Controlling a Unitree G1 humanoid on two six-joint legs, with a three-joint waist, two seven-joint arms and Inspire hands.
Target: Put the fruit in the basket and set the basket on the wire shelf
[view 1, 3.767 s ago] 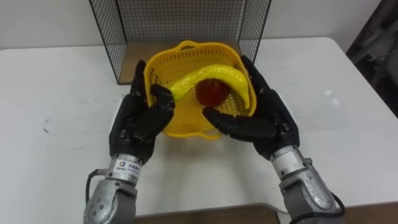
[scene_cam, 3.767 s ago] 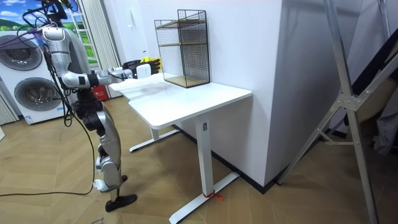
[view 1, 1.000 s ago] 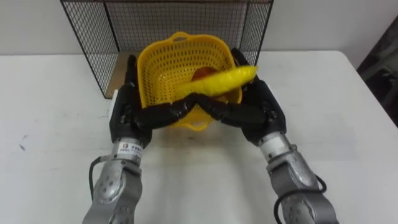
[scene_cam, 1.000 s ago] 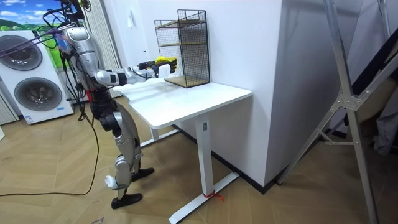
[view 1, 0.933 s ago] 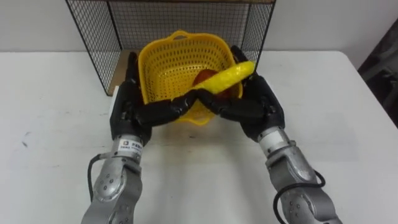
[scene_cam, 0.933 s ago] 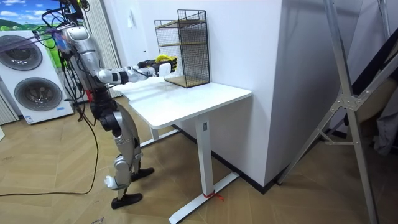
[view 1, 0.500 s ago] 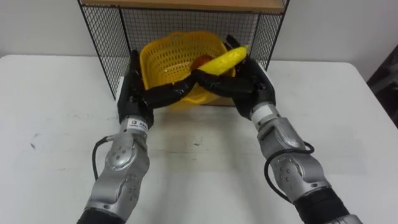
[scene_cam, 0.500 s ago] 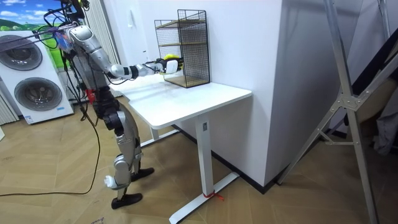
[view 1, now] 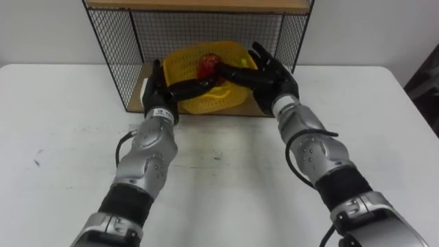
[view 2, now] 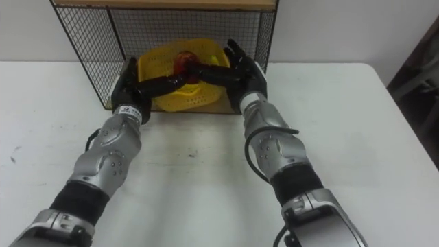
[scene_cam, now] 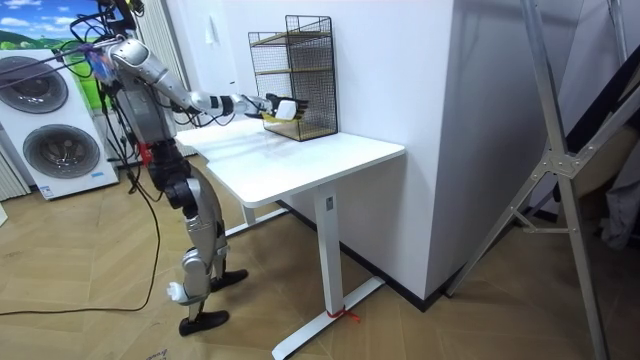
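Basket (view 1: 212, 101): inside shelf (view 1: 116, 62), fruit (view 1: 208, 65) aboard
Left robot hand (view 1: 159, 92), right robot hand (view 1: 274, 79): straight-fingered, pressing basket sides
Risk: snagging shelf on withdrawal, tipping basket

White desk (scene_cam: 330, 150) on white T-foot legs, against white wall (scene_cam: 390, 60). Herringbone wood floor (scene_cam: 100, 330). Two front-load washing machines (scene_cam: 50, 150) at room view's left, one above other; pale curtain (scene_cam: 185, 40) beside them. Grey metal frame (scene_cam: 560, 190) at room view's right, by white partition (scene_cam: 500, 130). Even indoor light.
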